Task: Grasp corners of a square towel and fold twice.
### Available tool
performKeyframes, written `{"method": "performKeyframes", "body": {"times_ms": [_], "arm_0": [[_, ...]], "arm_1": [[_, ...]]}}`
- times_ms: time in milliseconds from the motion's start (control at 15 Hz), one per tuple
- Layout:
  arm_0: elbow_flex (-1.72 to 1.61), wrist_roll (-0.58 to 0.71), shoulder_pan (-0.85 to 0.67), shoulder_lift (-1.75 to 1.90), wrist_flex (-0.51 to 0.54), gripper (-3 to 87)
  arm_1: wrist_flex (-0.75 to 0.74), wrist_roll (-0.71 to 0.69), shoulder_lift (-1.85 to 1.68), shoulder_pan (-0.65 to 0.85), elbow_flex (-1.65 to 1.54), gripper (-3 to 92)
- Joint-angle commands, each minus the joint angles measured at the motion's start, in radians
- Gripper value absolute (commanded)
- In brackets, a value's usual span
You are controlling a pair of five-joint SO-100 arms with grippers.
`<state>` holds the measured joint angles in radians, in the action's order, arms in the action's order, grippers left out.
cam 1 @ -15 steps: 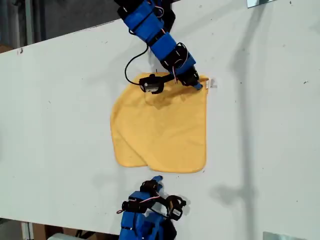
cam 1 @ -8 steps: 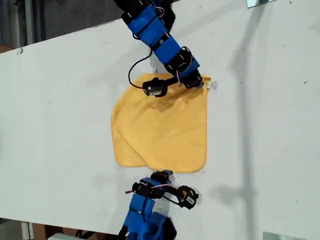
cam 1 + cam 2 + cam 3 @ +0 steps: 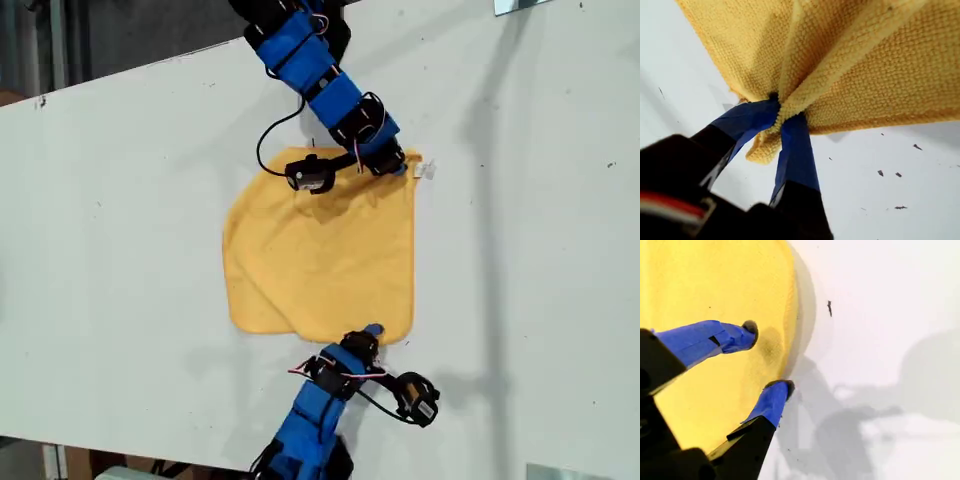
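Note:
The yellow-orange square towel (image 3: 320, 250) lies flat on the white table, with one layer folded over at its lower left in the exterior view. My first gripper (image 3: 398, 165) (image 3: 780, 112) is shut on the towel's corner beside the small white tag (image 3: 425, 168), and the cloth (image 3: 850, 60) bunches between its blue fingers. My second gripper (image 3: 372, 332) (image 3: 767, 357) is open over the towel's (image 3: 705, 290) near hem, close to the lower right corner (image 3: 403, 335) in the exterior view. One fingertip (image 3: 749, 330) is over the cloth and the other (image 3: 781, 386) is at the hem.
The white table (image 3: 540, 250) spreads on all sides of the towel. A black wrist camera (image 3: 308, 176) hangs over the towel's far edge, and another (image 3: 420, 398) sits beside the second arm. Small dark specks (image 3: 897, 175) mark the tabletop.
The second arm has reached from the table's near edge up to the towel's hem, shifting towards the exterior view's right. The first gripper has shifted slightly and keeps its hold on the corner.

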<state>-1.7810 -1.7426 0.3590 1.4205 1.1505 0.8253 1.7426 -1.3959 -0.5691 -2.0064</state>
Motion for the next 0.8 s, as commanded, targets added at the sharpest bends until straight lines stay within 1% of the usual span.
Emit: {"method": "performKeyframes", "body": {"times_ms": [0,200,267,333,400,467,533,667,733], "arm_0": [[0.072,-0.037,0.044,-0.046,-0.017,20.0],[0.206,-0.048,0.078,-0.195,-0.041,20.1],[0.233,-0.046,0.087,-0.249,-0.069,17.6],[0.275,-0.038,0.094,-0.308,-0.089,0.1],[0.339,-0.021,0.1,-0.362,-0.086,-0.4],[0.414,-0.012,0.104,-0.4,-0.046,-0.4],[0.491,-0.005,0.104,-0.42,0.025,-0.4],[0.62,0.028,0.1,-0.422,0.155,-0.4],[0.68,0.06,0.095,-0.422,0.202,-0.4]], "arm_1": [[0.008,-0.009,-0.018,-0.025,0.014,-0.1],[0.017,-0.009,-0.029,-0.025,0.014,-0.1],[0.023,-0.009,-0.034,-0.025,0.014,-0.1],[0.028,-0.009,-0.038,-0.025,0.014,-0.1],[0.029,-0.009,-0.04,-0.025,0.015,-0.1],[0.038,-0.009,-0.041,-0.025,0.023,-0.1],[0.067,-0.011,-0.043,-0.025,0.046,-0.1],[0.17,-0.026,-0.075,-0.015,0.107,-0.1],[0.216,-0.038,-0.106,-0.008,0.129,-0.1]]}}
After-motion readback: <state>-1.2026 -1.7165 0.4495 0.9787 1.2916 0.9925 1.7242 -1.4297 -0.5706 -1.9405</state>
